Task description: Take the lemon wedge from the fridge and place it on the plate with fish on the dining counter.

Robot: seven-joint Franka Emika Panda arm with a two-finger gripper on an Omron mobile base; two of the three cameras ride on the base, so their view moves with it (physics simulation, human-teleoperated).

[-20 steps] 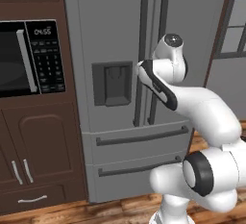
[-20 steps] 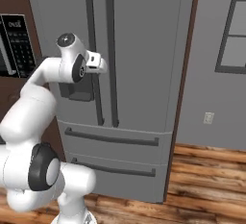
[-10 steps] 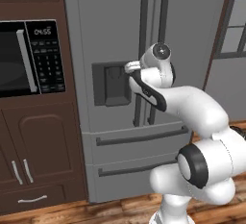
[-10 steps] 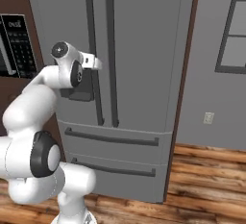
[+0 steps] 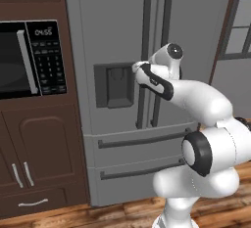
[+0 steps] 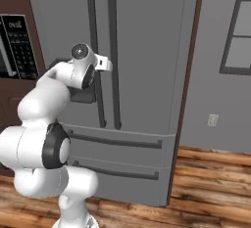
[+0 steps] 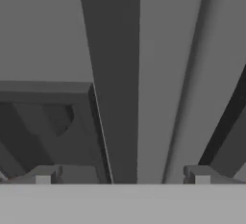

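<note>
The fridge (image 5: 112,21) (image 6: 147,51) stands shut, a tall grey French-door unit with dark bar handles. My hand is up at its left door handle (image 5: 145,31) (image 6: 92,21), beside the dispenser recess (image 5: 113,85). In the hand view my gripper (image 7: 122,176) is open, and the dark handle bar (image 7: 113,74) runs up between its two fingertips (image 7: 43,175), with the recess (image 7: 43,122) to the left. The lemon wedge is hidden behind the closed doors. The plate and the dining counter are out of view.
A black microwave (image 5: 24,58) sits in brown cabinetry (image 5: 39,144) left of the fridge. Two lower drawers (image 5: 142,141) run under the doors. To the right are a grey wall with an outlet (image 6: 212,120), a window (image 6: 240,26) and wooden floor (image 6: 211,183).
The arm has reached forward and the hand has closed in on the left door handle. The jaws have stayed open and the fridge doors have not moved.
</note>
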